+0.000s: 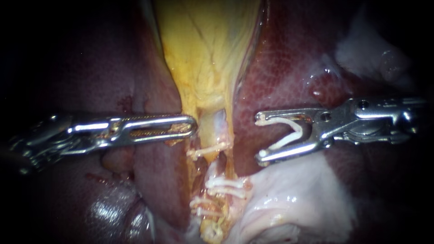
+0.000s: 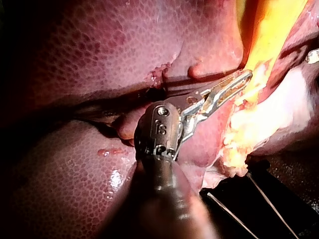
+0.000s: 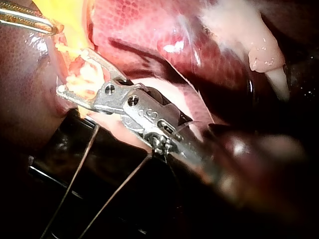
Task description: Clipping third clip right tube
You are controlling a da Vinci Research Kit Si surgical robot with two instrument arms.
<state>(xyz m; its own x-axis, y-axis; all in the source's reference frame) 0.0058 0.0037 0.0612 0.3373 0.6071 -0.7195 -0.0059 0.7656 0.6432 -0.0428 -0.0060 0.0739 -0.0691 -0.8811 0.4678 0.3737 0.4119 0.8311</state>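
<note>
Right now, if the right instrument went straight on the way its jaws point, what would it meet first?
Probably the pale tube below the gallbladder, just above its uppermost clip. The right instrument, carrying an open clip, points toward it, though depth is unclear.

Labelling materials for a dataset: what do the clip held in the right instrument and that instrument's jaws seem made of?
The loaded clip looks white, matte, opaque, without glint: probably plastic. The right instrument shows bright mirror-like highlights on silver jaws: apparently polished metal.
</note>
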